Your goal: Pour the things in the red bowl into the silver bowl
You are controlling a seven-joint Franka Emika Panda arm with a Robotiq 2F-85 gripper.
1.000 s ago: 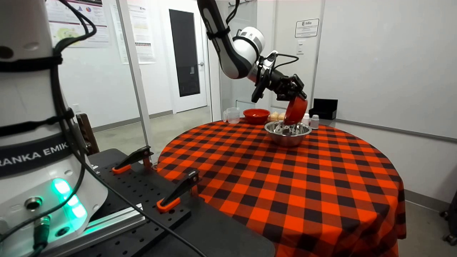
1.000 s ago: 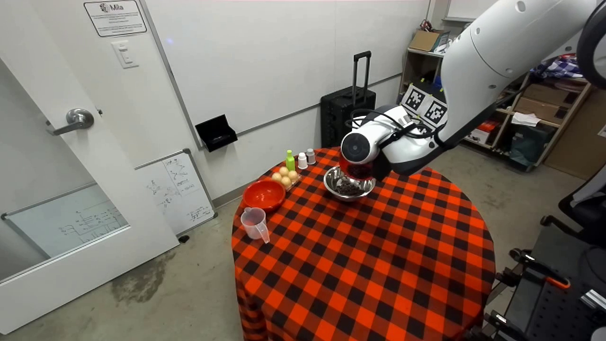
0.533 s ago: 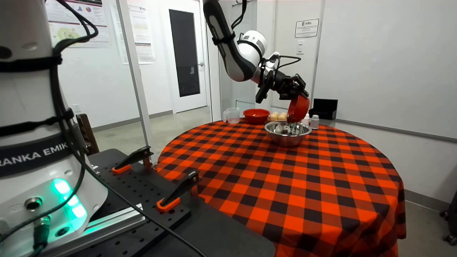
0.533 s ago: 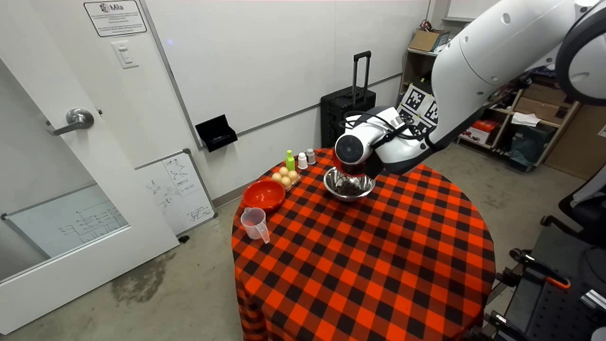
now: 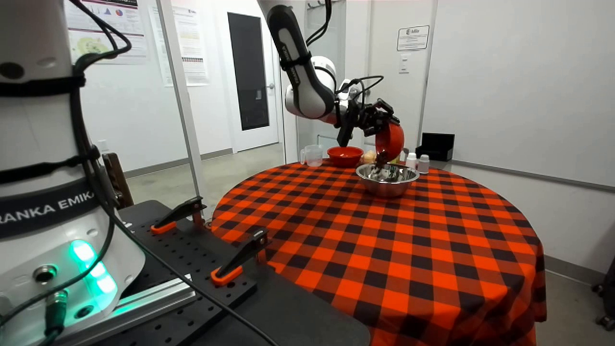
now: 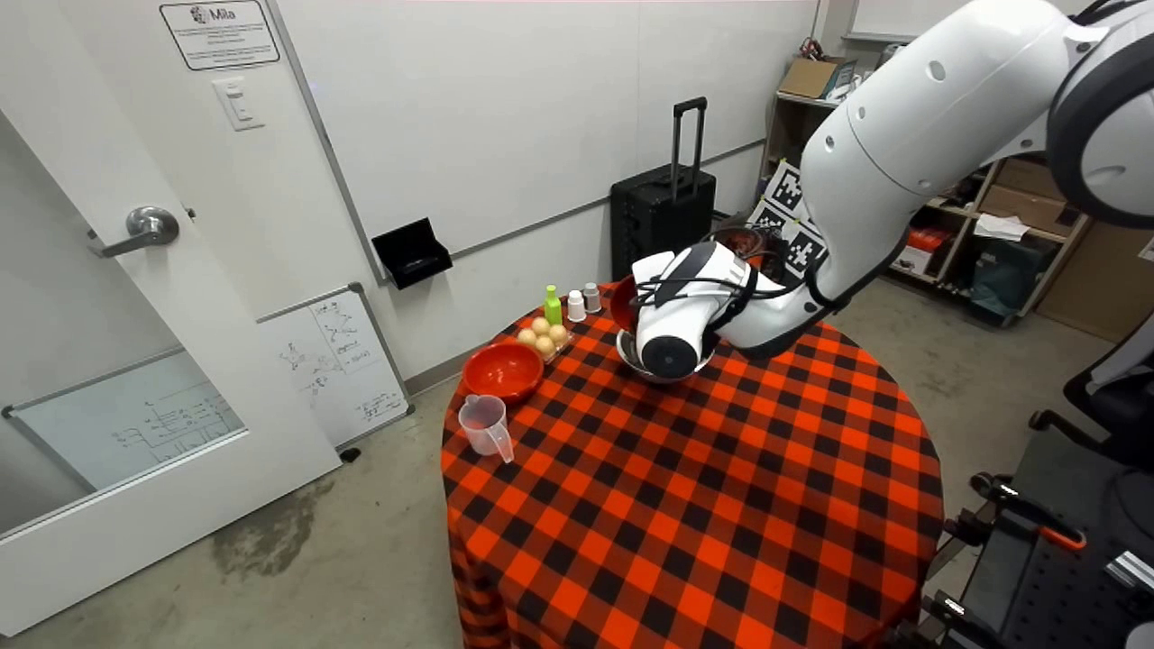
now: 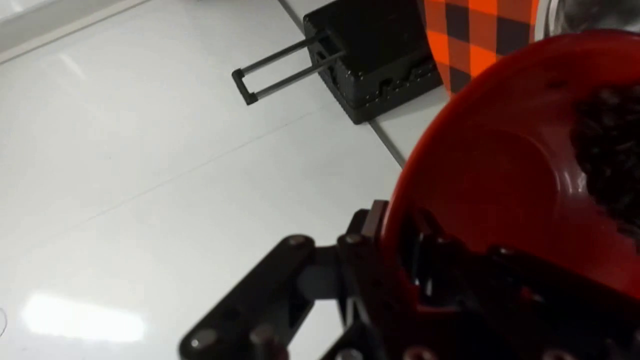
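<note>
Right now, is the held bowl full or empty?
Not empty: in the wrist view, dark bits lie inside the held bowl. An exterior view shows it tipped above the silver bowl.

wrist view: hard glare on whiteboard (image 7: 180, 150), lower left of the red bowl (image 7: 505, 175); bowl's inside dim; my gripper (image 7: 395, 227), at its rim, blurred.

The red bowl (image 5: 395, 139), plain and glossy, was tipped steeply onto its side just above the silver bowl (image 5: 387, 189); dark bits (image 7: 615, 155) were heaped inside it in the wrist view and clustered at its lower lip in an exterior view. The silver bowl, round and shiny, stood upright on the checked tablecloth (image 5: 375, 240), its inside showing dark patches, whether bits or reflections could not be told.
</note>
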